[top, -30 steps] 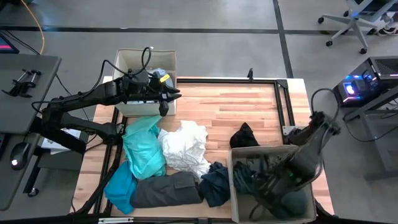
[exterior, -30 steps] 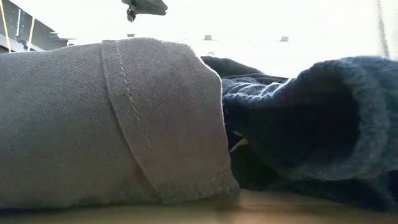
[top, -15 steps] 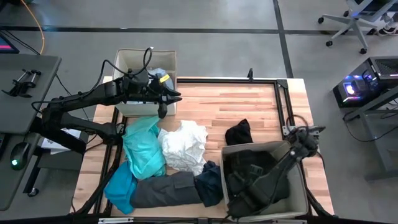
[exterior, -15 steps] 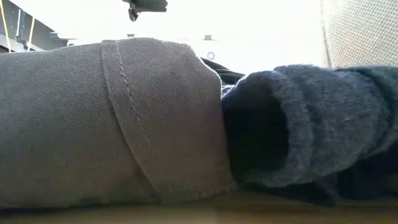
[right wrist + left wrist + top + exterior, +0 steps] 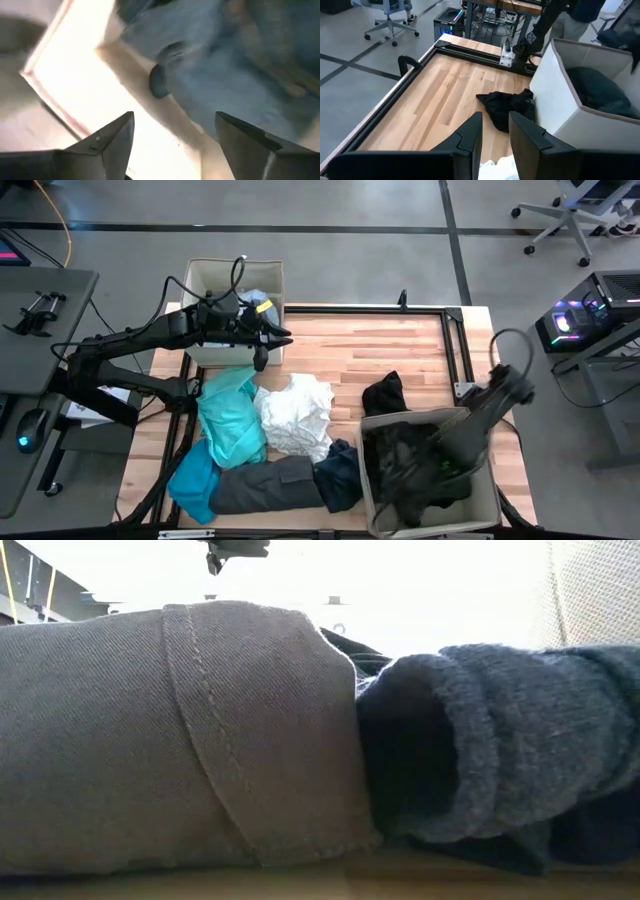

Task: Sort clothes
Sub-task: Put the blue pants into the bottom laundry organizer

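The clothes lie heaped on the table's near left: a turquoise one [image 5: 230, 420], a white one [image 5: 295, 415], grey trousers [image 5: 265, 485] [image 5: 170, 740] and a navy one [image 5: 337, 475] [image 5: 500, 740] against them. A black one [image 5: 383, 393] [image 5: 507, 105] lies alone by the near-right beige bin [image 5: 490, 500]. My right gripper [image 5: 418, 480] [image 5: 175, 135] is down inside that bin, open, over dark clothes [image 5: 235, 65]. My left gripper [image 5: 262, 348] [image 5: 495, 145] hangs over the table beside the far-left bin [image 5: 215, 280], its fingers slightly open with nothing between them.
The far-left bin holds a pale garment [image 5: 258, 300]. A black frame rail [image 5: 450, 340] runs along the table's far and right edges. Bare wood [image 5: 350, 350] lies between the two bins. An office chair and a lit computer case [image 5: 575, 320] stand beyond the table.
The near-right bin has slid toward the table's left, pushing the navy garment up against the grey trousers and nudging the black garment left, then eased slightly back. My right arm has shifted about inside that bin.
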